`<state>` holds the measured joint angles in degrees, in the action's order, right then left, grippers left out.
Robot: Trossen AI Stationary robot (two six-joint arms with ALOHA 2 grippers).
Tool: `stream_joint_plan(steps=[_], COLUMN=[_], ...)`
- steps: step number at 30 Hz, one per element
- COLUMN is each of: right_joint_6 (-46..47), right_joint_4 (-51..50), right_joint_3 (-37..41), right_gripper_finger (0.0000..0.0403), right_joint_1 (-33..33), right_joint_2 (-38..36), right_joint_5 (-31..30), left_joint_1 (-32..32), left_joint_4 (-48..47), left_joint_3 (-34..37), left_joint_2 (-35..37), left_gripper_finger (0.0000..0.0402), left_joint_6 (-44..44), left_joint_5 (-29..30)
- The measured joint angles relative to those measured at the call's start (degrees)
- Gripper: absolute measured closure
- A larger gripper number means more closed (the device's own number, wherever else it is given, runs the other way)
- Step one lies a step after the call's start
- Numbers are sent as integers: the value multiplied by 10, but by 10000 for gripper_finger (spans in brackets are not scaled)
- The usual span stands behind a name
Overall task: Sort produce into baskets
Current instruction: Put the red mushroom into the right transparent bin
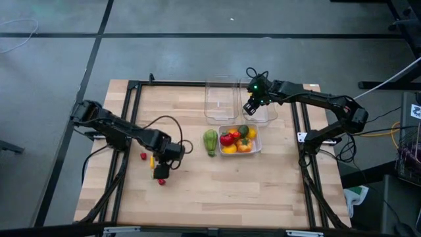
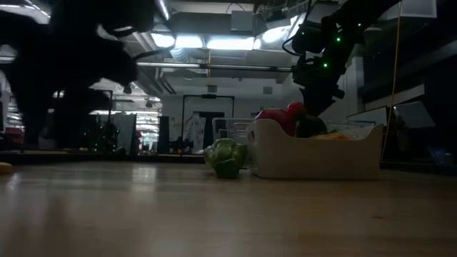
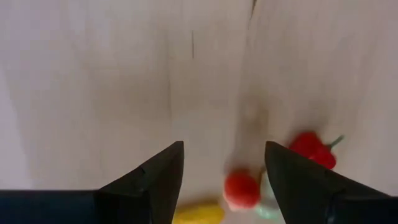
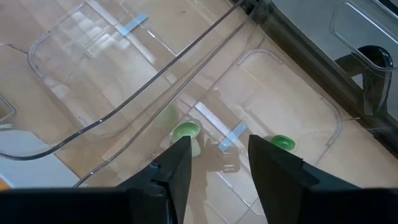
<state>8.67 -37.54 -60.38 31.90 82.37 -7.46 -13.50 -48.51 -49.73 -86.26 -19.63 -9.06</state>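
The whitish basket (image 1: 257,149) serves as the reference point; it sits near the middle of the counter (image 1: 263,191) and is filled with red, yellow and orange produce (image 1: 235,139). A green ribbed piece (image 1: 210,142) lies on the counter just beside this basket, on the side facing the left arm. Two clear baskets (image 1: 220,99) stand directly behind it, apparently kept empty to receive sorted groups.

The right gripper (image 4: 214,158) hangs over the clear basket nearest the whitish one. Its jaws stand partly open with nothing between them. No produce lies on that clear basket's floor below.

The left gripper (image 3: 224,168) is positioned well apart from the whitish basket, over loose small pieces on the counter. Its jaws are partly open and empty, straddling a small red round piece (image 3: 241,190); a yellow bit (image 3: 198,213) and a red stemmed piece (image 3: 313,149) lie just beside it. The probable next step is a pickup.
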Motion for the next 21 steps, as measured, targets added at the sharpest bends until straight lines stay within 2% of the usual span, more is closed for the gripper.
stream_joint_plan(steps=[11,21], right_joint_6=[0,0], right_joint_4=[0,0], right_joint_3=[0,0], right_gripper_finger=[244,244], right_joint_1=[0,0], right_joint_2=[0,0], right_joint_5=[0,0], left_joint_1=[-61,-72], left_joint_4=[-6,1], left_joint_3=[38,65], left_joint_2=[0,0], left_gripper_finger=[183,183], left_joint_6=[-86,-111], left_joint_5=[-22,-25])
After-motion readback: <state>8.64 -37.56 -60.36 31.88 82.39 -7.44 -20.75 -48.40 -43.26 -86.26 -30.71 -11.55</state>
